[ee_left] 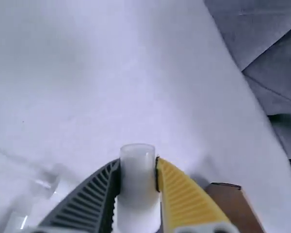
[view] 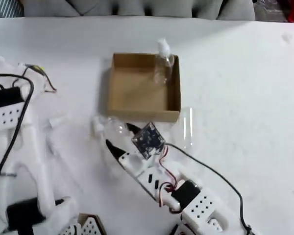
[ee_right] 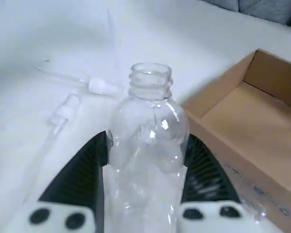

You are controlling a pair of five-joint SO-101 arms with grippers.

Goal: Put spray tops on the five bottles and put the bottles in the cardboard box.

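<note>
My right gripper (ee_right: 146, 145) is shut on a clear bottle (ee_right: 148, 121) with an open threaded neck. In the high view this gripper (view: 118, 136) holds the bottle (view: 111, 128) just in front of the cardboard box (view: 118, 90), neck pointing left. My left gripper (ee_left: 137, 167) is shut on a white spray top (ee_left: 137, 156), held above the white table. One bottle with a spray top (view: 162, 62) stands in the box's back right corner. Another clear bottle (view: 186, 128) lies by the box's front right corner. Two loose spray tops (ee_right: 101, 86) (ee_right: 64, 112) lie on the table beyond the held bottle.
The left arm's white body (view: 19, 147) and black cables (view: 19, 122) take up the table's left side. A corner of the cardboard box (ee_left: 230, 206) sits close to the left gripper. The box's near wall (ee_right: 242, 150) is right beside the held bottle.
</note>
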